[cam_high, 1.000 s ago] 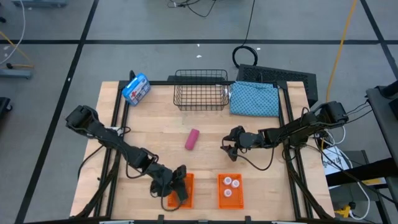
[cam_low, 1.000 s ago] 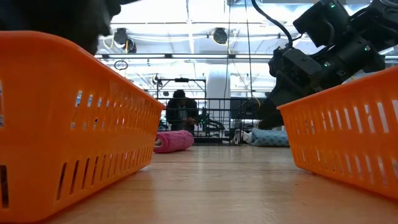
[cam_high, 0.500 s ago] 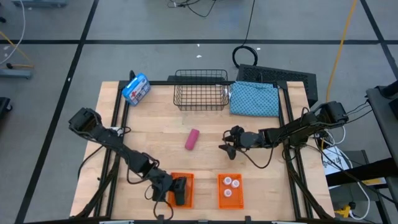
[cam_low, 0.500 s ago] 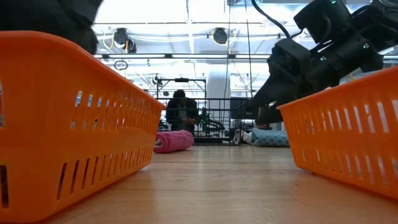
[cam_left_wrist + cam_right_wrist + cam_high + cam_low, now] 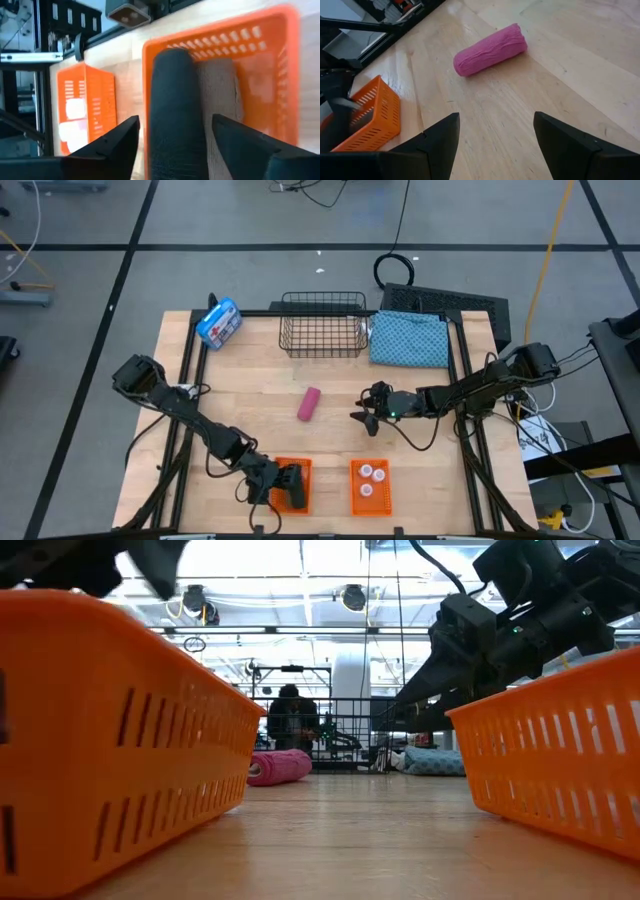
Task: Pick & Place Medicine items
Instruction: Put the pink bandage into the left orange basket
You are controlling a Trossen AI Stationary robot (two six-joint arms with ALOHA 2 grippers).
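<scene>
I saw the left gripper (image 5: 172,145) over the left orange basket (image 5: 293,485), fingers spread around the black piece (image 5: 172,100); right gripper (image 5: 362,418) spread, empty, near the pink piece (image 5: 309,404).

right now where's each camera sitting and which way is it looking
High: overhead, straight down on table; both arms show.
Low: tabletop level, between orange baskets, facing the room; right arm shows.
Left wrist: over left orange basket holding black piece; own open fingers show.
Right wrist: faces pink piece; own open fingers show.
Shared: pink piece also in high and low views.
</scene>
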